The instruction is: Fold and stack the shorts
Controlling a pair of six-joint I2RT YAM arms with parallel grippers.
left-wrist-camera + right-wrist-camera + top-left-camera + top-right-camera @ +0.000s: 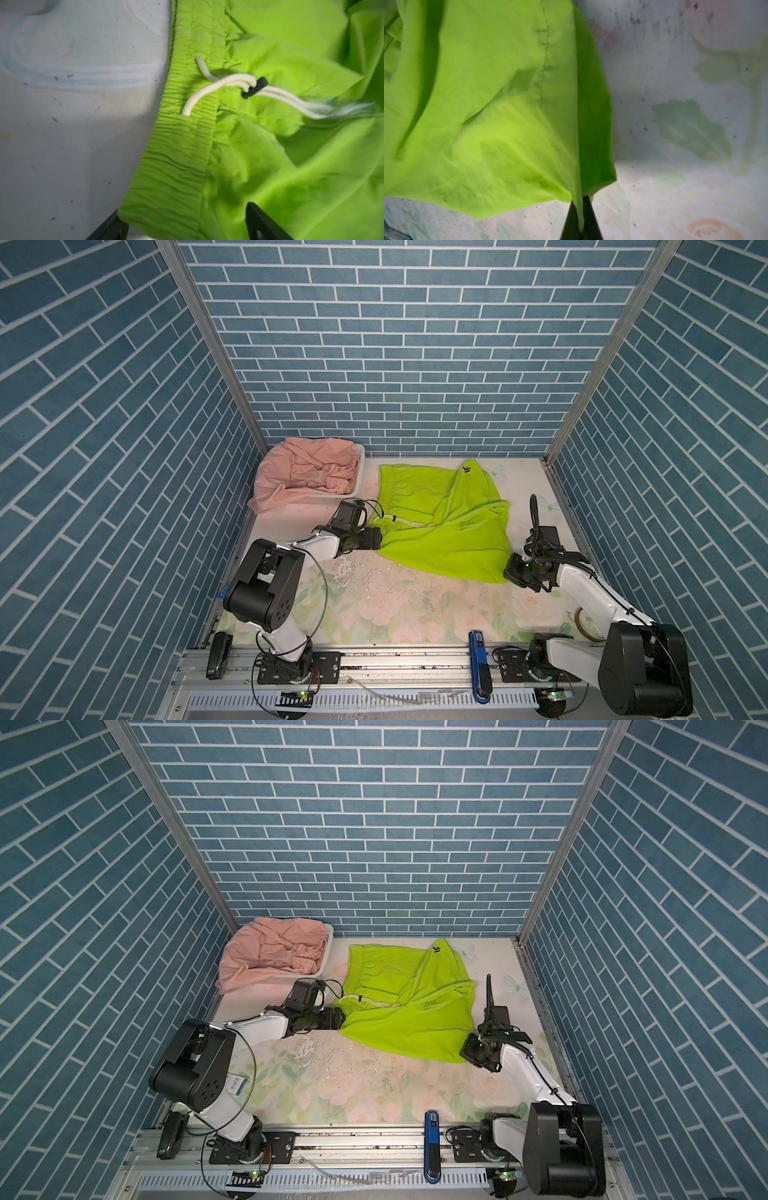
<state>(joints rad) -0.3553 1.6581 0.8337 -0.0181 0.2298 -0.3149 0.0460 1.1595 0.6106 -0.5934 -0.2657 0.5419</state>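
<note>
1. Pinching the green shorts (449, 531) by a corner, on the table (415, 614), is the right gripper (580, 209).
2. The left gripper (187, 218) has its jaws spread astride their waistband (176, 145).
3. The pink shorts (303, 472) lie in the basket (360, 464).

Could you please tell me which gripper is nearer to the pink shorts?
Left. The left gripper sits at the green shorts' waistband, near the pink shorts; the right gripper pinches the green shorts' opposite corner.

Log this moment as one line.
left fingers open astride neon lime-green fabric shorts at waistband | right fingers shut on hem corner | salmon-pink fabric shorts heaped in white basket
</note>
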